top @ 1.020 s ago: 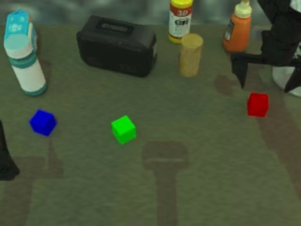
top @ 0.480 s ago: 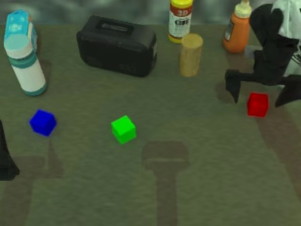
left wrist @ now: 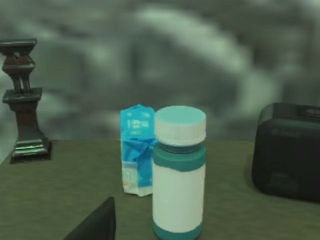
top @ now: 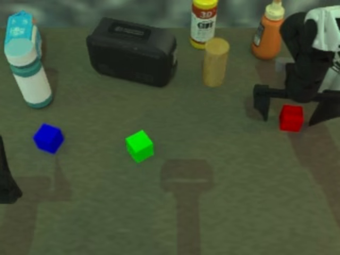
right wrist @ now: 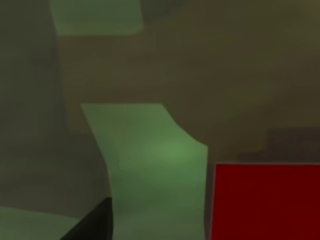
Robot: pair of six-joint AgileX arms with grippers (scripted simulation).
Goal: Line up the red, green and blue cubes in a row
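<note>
The red cube (top: 291, 117) sits at the table's right side and fills a corner of the right wrist view (right wrist: 265, 200). My right gripper (top: 292, 110) is open and straddles it, one finger on each side and neither touching; one dark fingertip (right wrist: 92, 225) shows in its wrist view. The green cube (top: 139, 145) lies left of the table's middle. At the far left is the blue cube (top: 48, 138). My left gripper (top: 6, 183) stays parked at the left edge, open and holding nothing, with one finger (left wrist: 97, 225) showing.
Along the back stand a white and teal bottle (top: 27, 71), a blue carton (top: 21, 26), a black speaker box (top: 133, 50), a yellow bottle (top: 204, 22), a tan cylinder (top: 215, 61) and an orange bottle (top: 268, 34). A dark stand (left wrist: 22, 100) is on the table's corner.
My right gripper has come down and forward, from behind the red cube to around it, still open. The cubes and the left arm have not moved.
</note>
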